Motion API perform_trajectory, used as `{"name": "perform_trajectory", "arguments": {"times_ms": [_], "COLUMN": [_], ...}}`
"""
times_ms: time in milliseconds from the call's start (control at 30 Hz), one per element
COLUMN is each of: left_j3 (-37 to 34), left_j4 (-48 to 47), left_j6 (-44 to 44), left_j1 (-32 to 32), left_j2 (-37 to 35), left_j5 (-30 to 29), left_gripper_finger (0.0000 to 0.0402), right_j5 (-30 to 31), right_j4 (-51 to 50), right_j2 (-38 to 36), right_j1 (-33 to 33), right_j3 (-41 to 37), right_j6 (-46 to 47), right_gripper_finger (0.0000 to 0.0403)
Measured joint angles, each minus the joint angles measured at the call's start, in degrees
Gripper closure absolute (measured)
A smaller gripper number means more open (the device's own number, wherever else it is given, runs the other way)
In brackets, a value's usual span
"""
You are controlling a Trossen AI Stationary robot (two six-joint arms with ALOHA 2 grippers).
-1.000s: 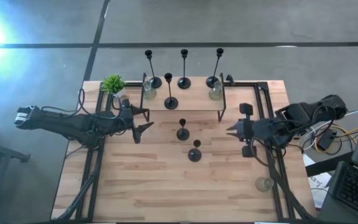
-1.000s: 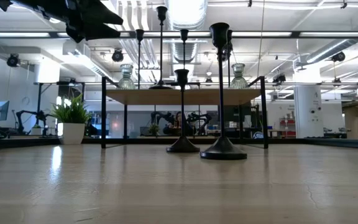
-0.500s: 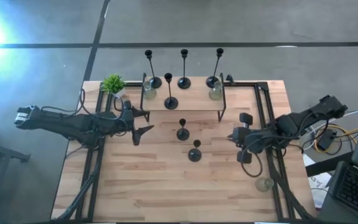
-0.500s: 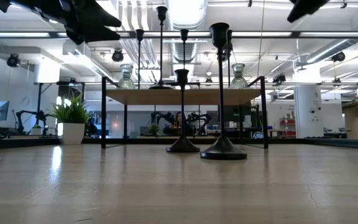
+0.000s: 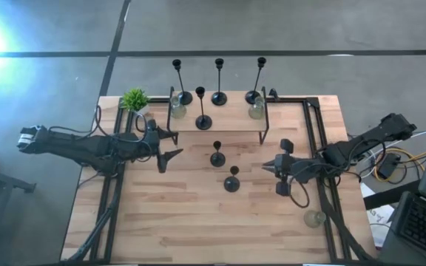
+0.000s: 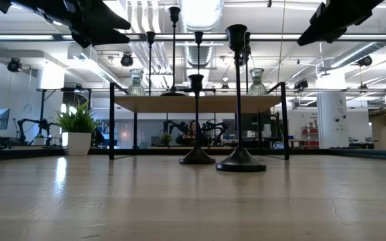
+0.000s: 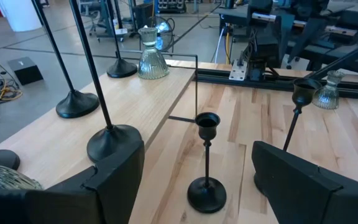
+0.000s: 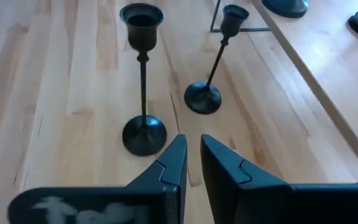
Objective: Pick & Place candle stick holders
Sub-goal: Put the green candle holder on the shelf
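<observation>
High view first: a raised shelf (image 5: 217, 127) stands at the twelve o'clock end of the bench (image 5: 161, 222), and on it I count four tall black candle stick holders (image 5: 219, 97) plus two small glass holders (image 5: 256, 111). Two shorter black holders stand down on the bench at its middle, one (image 5: 217, 158) nearer the shelf and one (image 5: 231, 184) at about five o'clock of it. A third glass holder (image 5: 314, 218) sits alone near the four o'clock corner. A potted plant (image 5: 134, 100) stands at the eleven o'clock end.

My guess is the task is well along: most pieces are up on the shelf, three are left below.

The right pincer (image 5: 268, 168) hovers at three o'clock of the nearer bench holder, apart from it, its jaws nearly closed on nothing. The left pincer (image 5: 174, 143) waits at nine o'clock of the one nearer the shelf, spread wide and empty.

The right wrist view (image 8: 191, 158) shows what the overhead cannot: the narrow slit between the jaws, aimed at the base of the farther holder. The low view shows the holders' differing heights against the shelf, and the pincers' tips.
</observation>
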Motion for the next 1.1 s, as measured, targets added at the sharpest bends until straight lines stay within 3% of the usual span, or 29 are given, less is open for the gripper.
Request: {"name": "perform_trajectory", "arguments": {"times_ms": [267, 533, 633, 933, 1100], "left_j3": [0.0, 0.0, 0.0, 0.0, 0.0], "left_j4": [0.0, -0.4, -0.6, -0.6, -0.5], "left_j6": [-0.1, 0.3, 0.4, 0.5, 2.1], "left_j1": [0.0, 0.0, 0.0, 0.0, 0.0], "left_j2": [0.0, 0.0, 0.0, 0.0, 0.0], "left_j5": [0.0, -0.1, -0.1, -0.1, -0.1], "left_gripper_finger": [0.0101, 0.0101, 0.0101, 0.0101, 0.0101], "right_j5": [5.9, 4.6, -1.3, -26.7, -36.6], "right_j4": [0.8, 5.2, -0.9, -24.8, -27.0], "right_j2": [2.0, 3.1, 2.2, 2.0, 2.0], "right_j1": [-0.2, 0.1, 0.1, 0.2, 5.0], "right_j3": [-3.2, -6.8, -6.3, 1.3, 3.8], "right_j6": [-0.8, 1.8, 8.1, 26.7, 35.3], "right_gripper_finger": [0.0306, 0.0272, 0.0268, 0.0286, 0.0302]}}
